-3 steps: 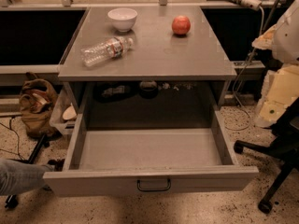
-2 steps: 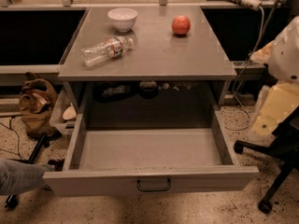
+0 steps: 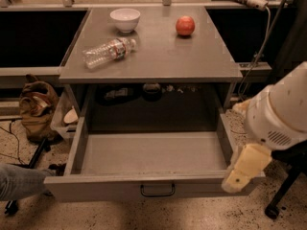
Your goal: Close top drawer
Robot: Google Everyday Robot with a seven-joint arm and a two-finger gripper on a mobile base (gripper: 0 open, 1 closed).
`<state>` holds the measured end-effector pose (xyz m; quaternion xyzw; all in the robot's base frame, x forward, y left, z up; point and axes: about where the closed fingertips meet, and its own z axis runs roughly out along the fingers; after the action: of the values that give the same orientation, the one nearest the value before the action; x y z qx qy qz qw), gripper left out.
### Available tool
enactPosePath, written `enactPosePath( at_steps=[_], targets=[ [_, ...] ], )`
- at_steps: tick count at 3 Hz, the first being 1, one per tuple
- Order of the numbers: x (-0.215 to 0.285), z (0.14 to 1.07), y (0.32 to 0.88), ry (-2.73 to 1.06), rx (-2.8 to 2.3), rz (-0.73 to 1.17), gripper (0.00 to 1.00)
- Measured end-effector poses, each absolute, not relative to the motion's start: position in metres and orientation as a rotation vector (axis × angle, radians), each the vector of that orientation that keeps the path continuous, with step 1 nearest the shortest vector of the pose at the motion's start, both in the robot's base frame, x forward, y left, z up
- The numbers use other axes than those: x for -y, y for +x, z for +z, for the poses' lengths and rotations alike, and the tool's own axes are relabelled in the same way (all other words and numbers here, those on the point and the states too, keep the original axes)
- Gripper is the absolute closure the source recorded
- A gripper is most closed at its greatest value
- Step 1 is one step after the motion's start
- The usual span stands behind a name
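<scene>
Poised for the push, gripper (image 3: 241,172) at front corner of open top drawer (image 3: 120,190) (gripper open); next, pressing front squarely inward.

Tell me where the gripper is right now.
In the camera view the gripper is at the lower right, by the front right corner of the open top drawer, right of its loop handle.
</scene>
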<state>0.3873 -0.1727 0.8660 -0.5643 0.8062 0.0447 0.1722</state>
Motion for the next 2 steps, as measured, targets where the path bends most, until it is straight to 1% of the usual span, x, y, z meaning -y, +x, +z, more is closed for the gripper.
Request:
enactPosePath(
  at_steps=[1,2],
  targets=[
    [0.151,0.818,0.365,-1.695,-2.292,0.23,0.0],
    [0.141,0.79,0.351,-1.815,-2.265,0.347,0.0]
  ],
)
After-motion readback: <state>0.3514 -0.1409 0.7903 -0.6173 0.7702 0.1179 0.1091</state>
